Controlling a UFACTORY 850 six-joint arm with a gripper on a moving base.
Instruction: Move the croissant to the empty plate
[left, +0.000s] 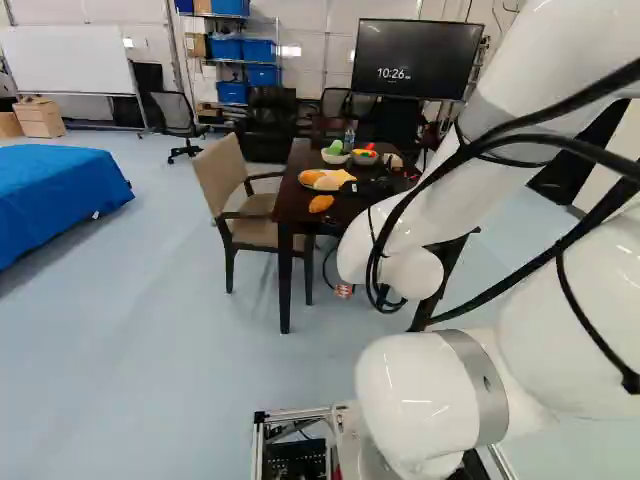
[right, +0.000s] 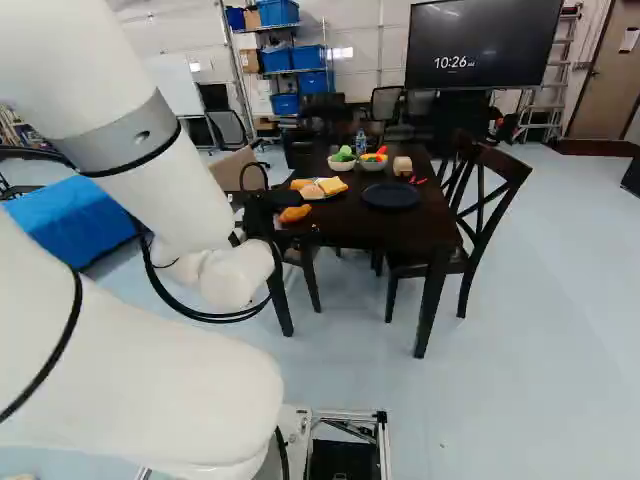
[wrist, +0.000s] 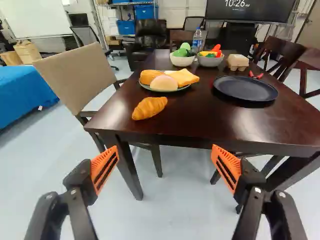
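A croissant (wrist: 149, 108) lies near the edge of a dark wooden table (wrist: 210, 117), beside a plate of bread (wrist: 182, 88). Ahead of it, nothing gripped, the robot's orange-padded fingers (wrist: 104, 168) stand wide apart, the croissant beyond their gap.

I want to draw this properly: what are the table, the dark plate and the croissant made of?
The table looks like varnished wood: dark reddish-brown with glossy reflections. The dark plate could be plastic or metal; its smooth surface has a soft sheen. The croissant may be toy plastic or foam: even orange, with smooth ridges, though I can't be sure.
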